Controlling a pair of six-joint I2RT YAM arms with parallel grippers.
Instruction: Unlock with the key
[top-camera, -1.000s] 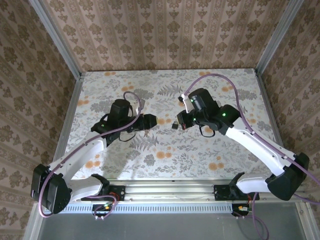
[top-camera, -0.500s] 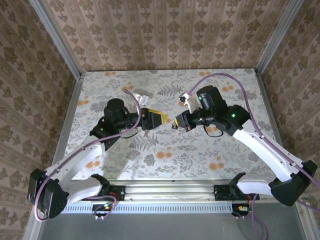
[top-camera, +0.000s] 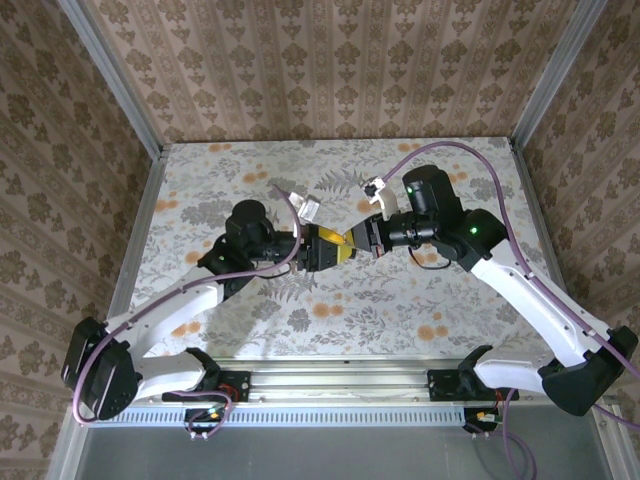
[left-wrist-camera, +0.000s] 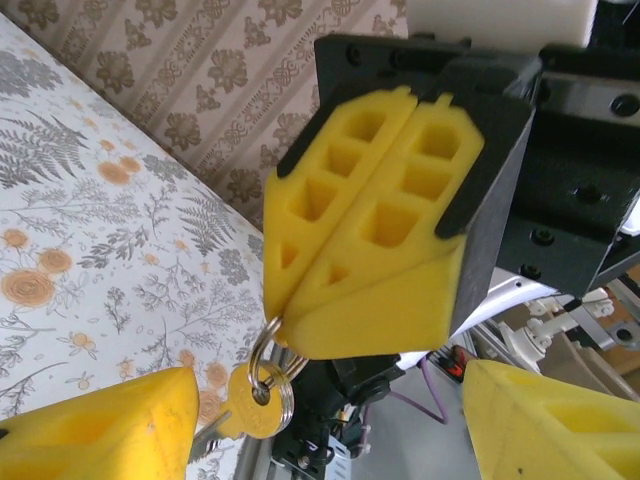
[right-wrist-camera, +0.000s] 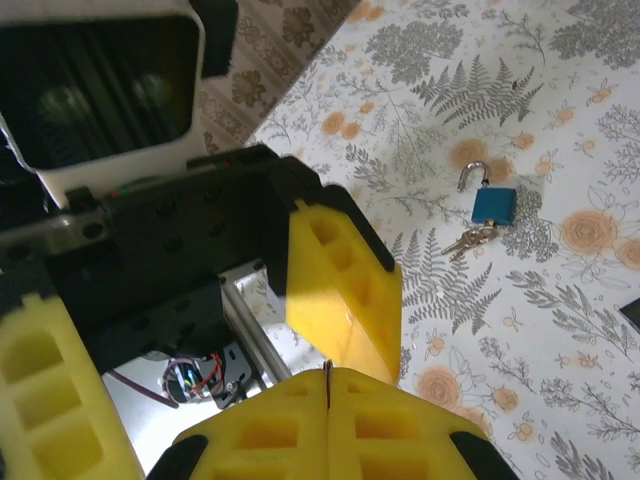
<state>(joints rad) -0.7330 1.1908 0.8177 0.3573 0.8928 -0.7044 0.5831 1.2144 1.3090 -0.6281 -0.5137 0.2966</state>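
Observation:
My right gripper (left-wrist-camera: 287, 332) is shut on a metal ring (left-wrist-camera: 262, 352), and a gold key (left-wrist-camera: 248, 402) hangs from that ring above the table. The ring's edge shows as a thin line between my right gripper's (right-wrist-camera: 328, 374) closed yellow pads. My left gripper (left-wrist-camera: 330, 425) is open, with one fingertip (left-wrist-camera: 110, 425) just left of the key and the other (left-wrist-camera: 560, 420) far to its right. In the top view my left gripper (top-camera: 325, 248) and my right gripper (top-camera: 358, 241) meet nose to nose over mid-table. A blue padlock (right-wrist-camera: 492, 203) with a silver shackle lies flat on the table.
A small bunch of silver keys (right-wrist-camera: 468, 238) lies against the padlock. The table (top-camera: 400, 300) has a floral cloth, and patterned walls close it in on three sides. A metal rail (top-camera: 340, 380) runs along the near edge by the arm bases.
My left gripper has moved right up to my right gripper and opened wider, its yellow fingers now around the hanging key. My right gripper stays shut on the ring.

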